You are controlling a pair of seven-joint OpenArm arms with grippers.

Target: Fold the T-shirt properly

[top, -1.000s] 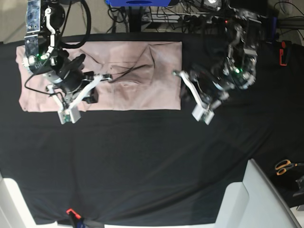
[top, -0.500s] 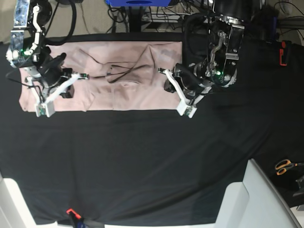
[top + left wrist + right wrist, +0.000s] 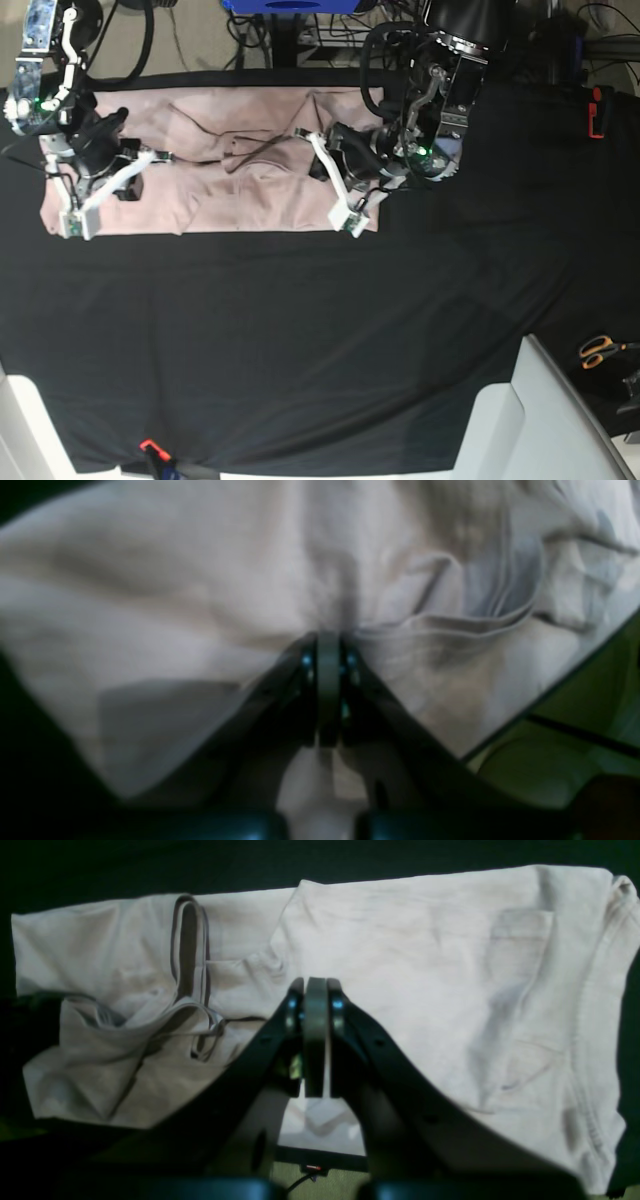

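T-shirt [image 3: 250,175] lies lengthwise along table's far edge.

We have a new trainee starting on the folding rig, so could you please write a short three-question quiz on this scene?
1. True or false: the left gripper and the right gripper both have their jaws closed.
2. What does the T-shirt lie on? A) black table cloth B) bare wood C) white tray
3. Which tool with orange handles lies at the table's edge in the base view?

Key: 1 true; 2 A; 3 the scissors.
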